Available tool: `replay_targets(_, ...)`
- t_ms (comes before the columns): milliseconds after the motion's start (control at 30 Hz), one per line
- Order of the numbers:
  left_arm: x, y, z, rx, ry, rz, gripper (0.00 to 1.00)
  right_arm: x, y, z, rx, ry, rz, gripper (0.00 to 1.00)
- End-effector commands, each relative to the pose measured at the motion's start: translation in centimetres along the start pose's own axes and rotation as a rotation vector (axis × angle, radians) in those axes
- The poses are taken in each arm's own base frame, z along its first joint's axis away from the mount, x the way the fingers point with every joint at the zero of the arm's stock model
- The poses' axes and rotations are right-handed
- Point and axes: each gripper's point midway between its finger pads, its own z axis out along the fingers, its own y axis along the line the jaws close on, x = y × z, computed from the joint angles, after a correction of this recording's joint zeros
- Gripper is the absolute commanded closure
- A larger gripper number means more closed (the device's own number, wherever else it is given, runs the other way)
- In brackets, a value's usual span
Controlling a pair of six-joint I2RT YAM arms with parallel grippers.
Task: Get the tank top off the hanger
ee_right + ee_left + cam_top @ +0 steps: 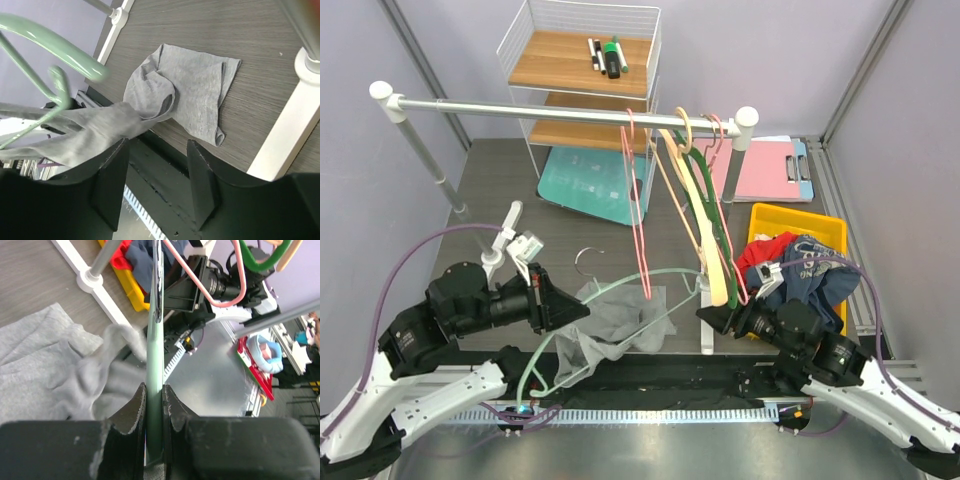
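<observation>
The grey tank top [625, 322] lies crumpled on the table's near side, and one stretched part of it [570, 358] still hangs over the mint green hanger [620, 276]. My left gripper [578, 312] is shut on the hanger's bar [154, 355], which runs straight up between its fingers [135, 407]. In the right wrist view the tank top [192, 92] lies flat on the wood, with a strap pulled left under the hanger [55, 42]. My right gripper [157, 150] stands open just right of the cloth, with nothing between its fingers.
A white rail [570, 108] carries pink [640, 200], green [705, 215] and wooden [715, 270] hangers; its right post foot [706, 320] stands by my right gripper [705, 315]. A yellow bin [820, 222] holds clothes. A wire shelf [582, 65], teal board [590, 180] and pink clipboard [768, 168] sit behind.
</observation>
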Motion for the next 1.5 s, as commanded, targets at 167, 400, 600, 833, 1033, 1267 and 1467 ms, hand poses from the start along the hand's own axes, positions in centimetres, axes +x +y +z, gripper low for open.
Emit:
replay_targets(167,0.3,-3.2,0.3,0.171,0.08,0.061,1.0,-2.9,4.9,-3.8,-0.187,-0.042,-0.155,0.35)
replay_targets(400,2.3,-4.8,0.4,0.299,0.204,0.064,1.0,-3.0,6.0,-5.0,-0.272,-0.064,-0.154,0.33)
replay_targets(600,2.8,-5.6,0.6,0.376,0.224,0.066,1.0,-1.3,7.8,-5.4,-0.384,0.027,-0.176,0.35)
replay_targets(833,3.3,-5.3,2.2,0.387,0.267,0.034,1.0,0.4,9.7,-5.7,-0.538,0.092,-0.152,0.45)
replay_targets(1033,3.4,-5.5,2.8,0.405,0.283,0.018,1.0,1.6,10.1,-4.5,-0.591,0.127,-0.099,0.58)
replay_targets(1267,2.9,-5.1,3.0,0.369,0.249,0.012,1.0,1.4,9.6,-3.1,-0.554,0.106,-0.064,0.96)
replay_targets(1467,1.8,-4.3,2.6,0.299,0.17,0.023,0.65,1.2,8.6,-2.9,-0.515,0.075,-0.054,0.99)
